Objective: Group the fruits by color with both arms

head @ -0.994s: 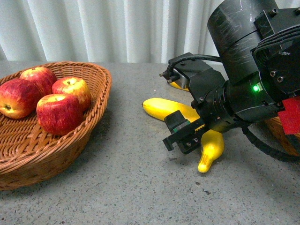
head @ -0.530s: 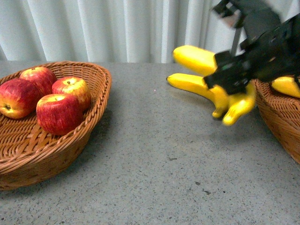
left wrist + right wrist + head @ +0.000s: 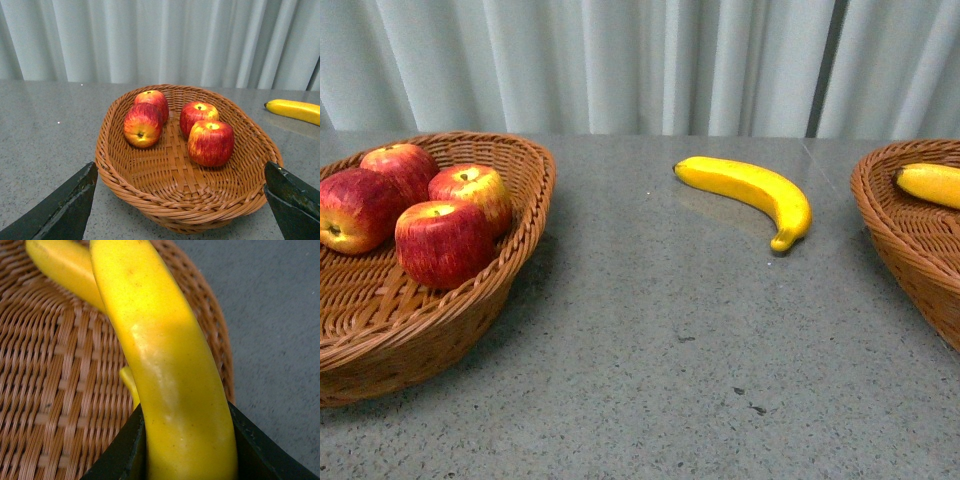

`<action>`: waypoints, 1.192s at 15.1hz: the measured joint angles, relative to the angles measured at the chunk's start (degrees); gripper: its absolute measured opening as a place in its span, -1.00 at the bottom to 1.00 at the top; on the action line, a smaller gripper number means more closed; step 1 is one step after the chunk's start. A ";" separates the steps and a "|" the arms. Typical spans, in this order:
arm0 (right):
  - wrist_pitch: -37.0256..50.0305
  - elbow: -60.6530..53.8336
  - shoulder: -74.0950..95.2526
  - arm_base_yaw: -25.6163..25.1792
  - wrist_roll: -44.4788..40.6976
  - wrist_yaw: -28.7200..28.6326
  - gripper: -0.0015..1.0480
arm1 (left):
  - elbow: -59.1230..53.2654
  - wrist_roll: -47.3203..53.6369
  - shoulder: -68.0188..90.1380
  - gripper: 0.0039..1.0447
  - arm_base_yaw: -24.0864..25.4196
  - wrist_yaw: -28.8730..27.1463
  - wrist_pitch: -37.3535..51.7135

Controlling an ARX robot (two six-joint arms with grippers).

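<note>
Fruits look mostly sorted from the front: four apples point(image 3: 445, 243) sit together in the left basket point(image 3: 440, 340) at the tabletop's point(image 3: 650, 390) left edge. One loose banana point(image 3: 750, 187) lies on bare tabletop toward the far edge, between the baskets and nearer the right basket point(image 3: 910, 250). A yellow banana end point(image 3: 932, 183) shows inside that basket. Neither arm is in sight here.

From the left wrist, the left pincer point(image 3: 180, 165) is spread wide and empty, with the apple basket framed between its fingers. It touches nothing.

From the right wrist, the right pincer point(image 3: 187, 440) is clenched on a held banana point(image 3: 165, 355), which hangs over the weave of the right basket, close to its rim. A second banana point(image 3: 60, 270) lies in the basket beyond it.

The risk, as I judge it, is the drop. Let go this near the rim, the curved, smooth fruit could strike the edge and roll out onto the tabletop, or knock against the banana already inside. The loose banana is not yet sorted — its slick skin could turn in a shallow grip.
</note>
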 joint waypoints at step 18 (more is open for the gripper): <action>2.99 36.54 31.78 31.93 9.77 -4.26 0.87 | 0.00 0.00 0.02 0.88 0.00 0.00 0.02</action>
